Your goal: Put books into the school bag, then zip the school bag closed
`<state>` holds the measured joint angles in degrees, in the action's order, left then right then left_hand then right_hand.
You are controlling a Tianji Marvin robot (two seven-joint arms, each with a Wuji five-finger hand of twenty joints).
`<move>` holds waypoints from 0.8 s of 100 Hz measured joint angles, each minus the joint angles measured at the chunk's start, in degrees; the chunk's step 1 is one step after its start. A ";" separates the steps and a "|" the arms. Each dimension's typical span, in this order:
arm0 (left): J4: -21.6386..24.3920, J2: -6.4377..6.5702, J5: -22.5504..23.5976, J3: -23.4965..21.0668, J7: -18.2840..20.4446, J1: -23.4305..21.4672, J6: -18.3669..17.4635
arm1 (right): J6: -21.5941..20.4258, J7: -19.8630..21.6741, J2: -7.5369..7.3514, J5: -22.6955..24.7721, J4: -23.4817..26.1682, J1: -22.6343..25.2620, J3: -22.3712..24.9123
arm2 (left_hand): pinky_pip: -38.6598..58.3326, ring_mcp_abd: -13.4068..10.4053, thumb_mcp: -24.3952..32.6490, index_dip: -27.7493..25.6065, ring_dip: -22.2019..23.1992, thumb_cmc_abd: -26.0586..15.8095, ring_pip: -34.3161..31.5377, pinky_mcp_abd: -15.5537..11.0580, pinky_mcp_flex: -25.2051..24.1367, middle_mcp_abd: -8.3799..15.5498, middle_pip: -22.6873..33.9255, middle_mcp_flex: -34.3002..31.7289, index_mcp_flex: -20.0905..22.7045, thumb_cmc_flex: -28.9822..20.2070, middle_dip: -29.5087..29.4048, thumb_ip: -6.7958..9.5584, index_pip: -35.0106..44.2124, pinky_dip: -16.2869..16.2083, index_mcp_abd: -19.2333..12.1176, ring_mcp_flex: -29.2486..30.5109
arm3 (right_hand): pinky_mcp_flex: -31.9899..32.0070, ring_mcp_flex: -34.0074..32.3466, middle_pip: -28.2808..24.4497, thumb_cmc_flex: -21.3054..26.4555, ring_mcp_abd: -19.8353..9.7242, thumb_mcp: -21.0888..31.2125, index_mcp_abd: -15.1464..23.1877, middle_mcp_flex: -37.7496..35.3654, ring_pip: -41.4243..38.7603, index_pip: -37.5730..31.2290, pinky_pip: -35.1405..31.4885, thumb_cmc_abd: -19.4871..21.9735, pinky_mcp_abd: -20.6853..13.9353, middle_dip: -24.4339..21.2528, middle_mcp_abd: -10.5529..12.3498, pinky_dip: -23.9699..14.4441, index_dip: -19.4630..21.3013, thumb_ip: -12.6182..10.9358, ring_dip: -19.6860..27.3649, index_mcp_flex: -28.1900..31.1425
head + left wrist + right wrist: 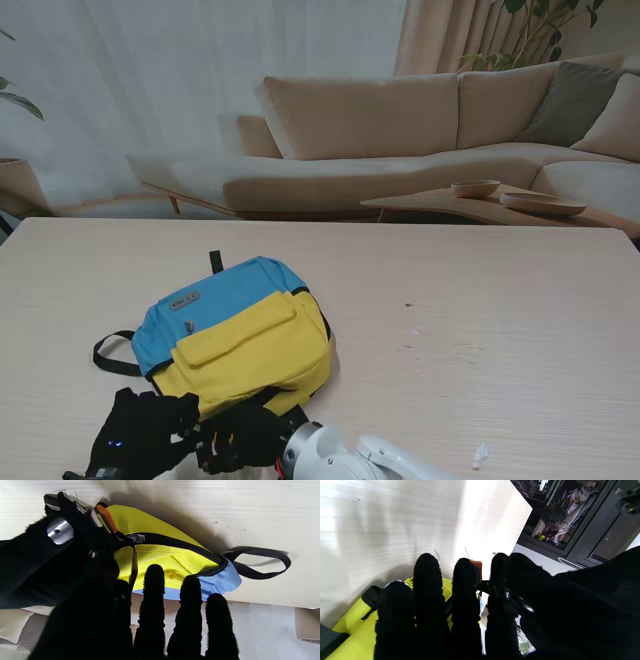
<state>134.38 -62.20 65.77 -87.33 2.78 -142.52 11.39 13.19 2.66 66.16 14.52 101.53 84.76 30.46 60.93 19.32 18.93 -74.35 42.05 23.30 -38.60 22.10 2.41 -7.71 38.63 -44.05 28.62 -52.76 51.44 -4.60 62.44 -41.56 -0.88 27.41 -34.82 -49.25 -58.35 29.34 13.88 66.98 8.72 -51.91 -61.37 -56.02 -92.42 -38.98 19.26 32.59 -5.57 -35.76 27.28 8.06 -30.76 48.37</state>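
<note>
Stand view: bag label (184,299) (unreadable)

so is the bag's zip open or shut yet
Partly open. In the left wrist view the zip runs closed along the yellow side of the bag, but near the hands it gapes beside the orange pull tab.

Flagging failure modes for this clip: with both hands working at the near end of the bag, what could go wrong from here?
1. The school bag lies loose on the table; pulling the orange zipper tab may drag the bag rather than move the slider.
2. The left hand and right hand crowd together, so fingers could collide or lose the tab.
3. The opening gapes; fabric might snag the zipper.
</note>
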 measured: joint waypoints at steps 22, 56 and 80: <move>-0.03 -0.59 -5.26 -3.29 -4.07 -1.13 -4.40 | -0.55 -0.33 0.03 1.17 -0.11 0.61 0.46 | -7.76 -0.08 2.94 35.30 -4.17 -3.80 10.98 -0.07 -4.48 -0.01 -14.85 12.83 -3.50 4.99 -18.65 0.04 -29.28 1.15 -1.56 -8.13 | -0.01 0.00 0.02 0.28 0.06 -0.36 -0.05 0.00 0.00 -2.85 0.00 0.75 0.11 0.52 -0.01 -0.01 0.73 0.87 0.00 2.97; -1.52 -0.85 -0.96 -6.49 -2.94 -0.89 -9.45 | -1.14 0.15 -0.35 1.38 0.37 1.27 1.85 | -17.26 -3.37 3.41 44.73 -8.36 -3.76 19.95 -1.48 -7.04 1.48 -21.93 21.45 -11.30 8.87 -23.23 0.04 -36.04 2.06 -6.64 -14.89 | -0.01 0.00 0.06 0.29 0.49 -0.36 -0.04 0.00 0.00 -2.90 0.00 0.87 0.48 0.53 -0.09 -0.04 1.19 0.87 0.03 2.97; -9.72 0.12 0.10 -5.31 -3.56 4.59 -12.57 | -1.81 0.60 -0.82 1.64 0.74 2.04 2.99 | -22.64 -4.96 7.67 46.06 -8.41 -2.22 22.08 -2.72 -7.06 3.47 -22.21 25.62 -17.07 12.75 -23.25 0.04 -36.52 2.08 -9.45 -17.12 | -0.01 0.00 0.11 0.29 0.52 -0.38 -0.04 0.00 0.00 -2.90 0.00 0.92 0.54 0.53 -0.63 -0.08 1.25 0.88 0.04 2.97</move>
<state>124.66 -62.08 65.87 -92.63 -0.78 -137.93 -1.18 11.38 3.26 65.35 16.15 102.26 86.80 33.45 38.30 14.37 26.60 -28.28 33.64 21.08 -16.52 19.38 -4.65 -4.24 16.42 -18.44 11.55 -40.01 28.19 -4.55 25.92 -39.47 -10.33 10.30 -34.83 -49.25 -58.24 29.63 14.40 66.61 8.68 -51.91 -61.37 -58.92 -92.42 -38.05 19.80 33.12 -6.20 -35.83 28.52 8.94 -30.73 51.34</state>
